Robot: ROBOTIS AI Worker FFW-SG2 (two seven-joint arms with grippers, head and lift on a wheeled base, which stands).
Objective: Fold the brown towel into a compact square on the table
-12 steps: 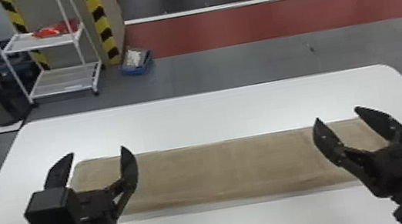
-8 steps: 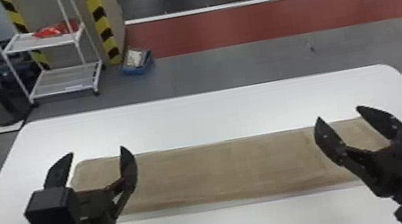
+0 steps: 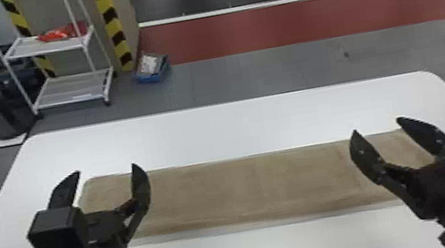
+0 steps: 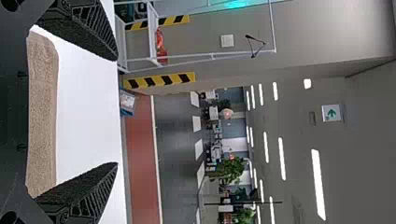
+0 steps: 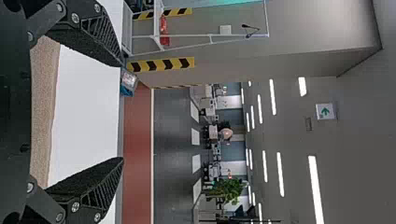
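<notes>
Towel (image 3: pixel 253 185): head view, long flat strip across table (image 3: pixel 235 128). Left gripper (image 3: pixel 106 169) wide, empty, by its left end; right gripper (image 3: pixel 377 125) same by right end. Left wrist view: fingers well apart, towel between. Right wrist view: same, nothing gripped.

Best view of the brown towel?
Head view: the brown towel appears as a long strip, nearly whole, its two ends partly behind the grippers. Left and right wrist views: only part of it, between the fingers.
</notes>
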